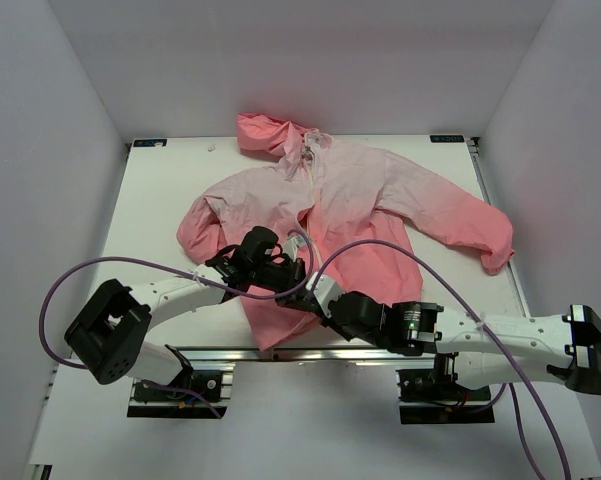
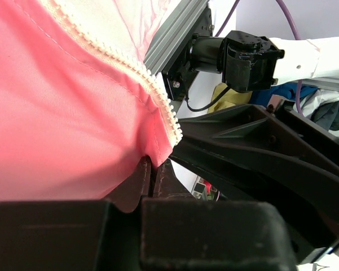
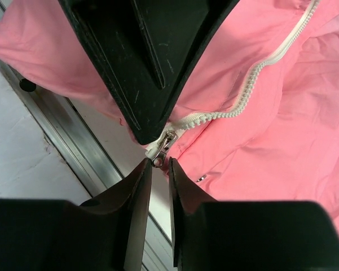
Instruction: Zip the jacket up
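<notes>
The pink jacket [image 1: 380, 200] lies spread on the white table, hood at the far side, front open along its whitish zipper [image 3: 254, 79]. My left gripper [image 1: 280, 265] is shut on the jacket's bottom hem, right beside the zipper's lower end [image 2: 153, 165]. My right gripper [image 1: 315, 292] sits just near of it at the hem. In the right wrist view its jaws stand narrowly apart [image 3: 159, 164]. The metal zipper pull [image 3: 161, 160] hangs from the slider [image 3: 168, 140] with its ring at the fingertips. The left gripper's black finger [image 3: 146, 56] covers the hem above the slider.
An aluminium rail [image 1: 310, 353] runs along the table's near edge just below both grippers, and shows in the right wrist view [image 3: 73, 141]. Purple cables [image 1: 130, 265] loop over the jacket's lower part. White walls enclose the table on three sides.
</notes>
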You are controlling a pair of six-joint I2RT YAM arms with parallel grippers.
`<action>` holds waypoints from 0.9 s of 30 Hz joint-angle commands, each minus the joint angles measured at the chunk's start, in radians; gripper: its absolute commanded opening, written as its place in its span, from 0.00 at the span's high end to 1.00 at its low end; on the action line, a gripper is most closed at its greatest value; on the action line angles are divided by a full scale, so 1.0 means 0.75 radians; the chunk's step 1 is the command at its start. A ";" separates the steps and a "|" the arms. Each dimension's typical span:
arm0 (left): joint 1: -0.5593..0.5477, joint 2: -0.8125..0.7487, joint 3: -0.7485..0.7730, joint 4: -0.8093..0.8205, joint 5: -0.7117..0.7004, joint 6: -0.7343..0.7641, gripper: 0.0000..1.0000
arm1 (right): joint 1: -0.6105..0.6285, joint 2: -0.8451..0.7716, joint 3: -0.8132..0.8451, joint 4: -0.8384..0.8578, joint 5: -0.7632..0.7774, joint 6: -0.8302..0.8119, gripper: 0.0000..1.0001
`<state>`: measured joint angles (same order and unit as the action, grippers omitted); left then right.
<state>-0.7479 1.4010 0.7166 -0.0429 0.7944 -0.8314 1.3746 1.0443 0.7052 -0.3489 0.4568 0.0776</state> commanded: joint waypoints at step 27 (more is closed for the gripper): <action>-0.003 -0.054 0.024 -0.051 0.053 0.025 1.00 | -0.002 0.015 -0.040 0.138 0.010 -0.018 0.89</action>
<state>-0.7479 1.3987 0.7166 -0.0769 0.7948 -0.8230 1.3739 1.0508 0.6842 -0.3016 0.4381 0.0673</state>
